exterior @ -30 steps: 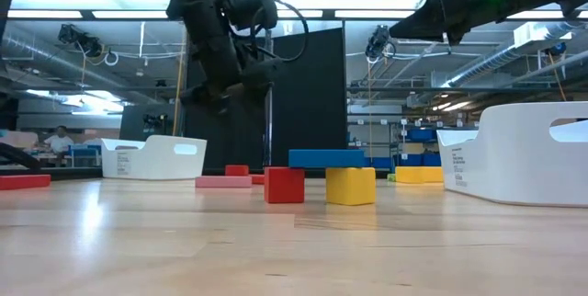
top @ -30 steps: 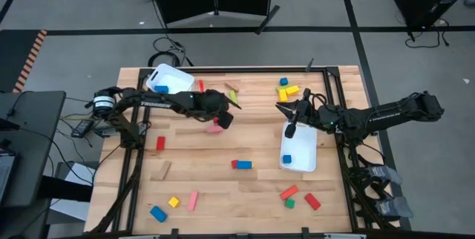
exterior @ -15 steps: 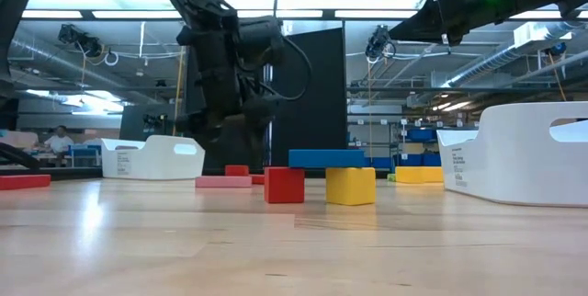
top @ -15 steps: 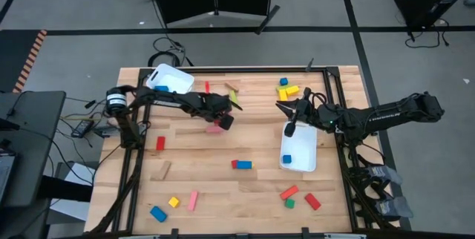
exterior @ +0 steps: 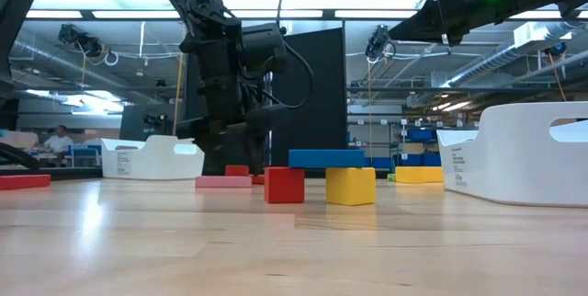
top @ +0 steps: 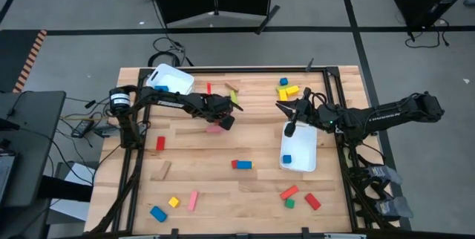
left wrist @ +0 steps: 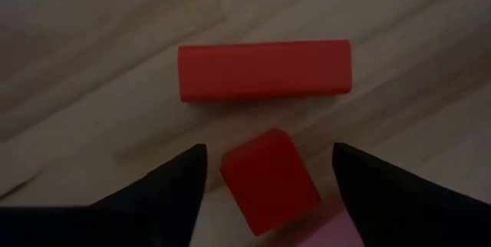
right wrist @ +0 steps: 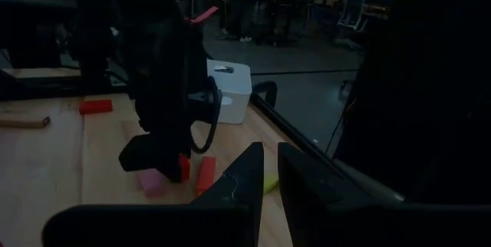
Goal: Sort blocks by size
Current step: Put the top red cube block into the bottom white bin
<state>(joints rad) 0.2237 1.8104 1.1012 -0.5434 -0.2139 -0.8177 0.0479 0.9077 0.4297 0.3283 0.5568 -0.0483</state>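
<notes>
While your left pincer [left wrist: 265, 178] hangs low over the table with its fingers [left wrist: 173, 182] apart, a small red cube [left wrist: 268, 182] sits between them on the wood, not yet gripped; just ahead of the fingertips lies a longer red bar [left wrist: 265, 70], near the cube but apart from it; a pink block [top: 214, 128] shows at the edge of the wrist view, just behind the cube and close to one finger.

Judgement: the step in hand is the pickup of the cube, and it wants care on three counts; first, the cube sits turned at an angle to the fingers, so you would do well to square the wrist to its flat faces before closing, lest it twist out; second, descend straight and keep the tips short of the bar, which could be nudged or caught along with the cube; third, watch the pink block on the near side, since a wide closing stroke may drag it.

Your right pincer [right wrist: 265, 178] waits well off to the far side of the left one, above the white bin [top: 298, 152], its fingers together on nothing visible; it is clear of the work; one blue block [top: 286, 159] lies in that bin.
</notes>
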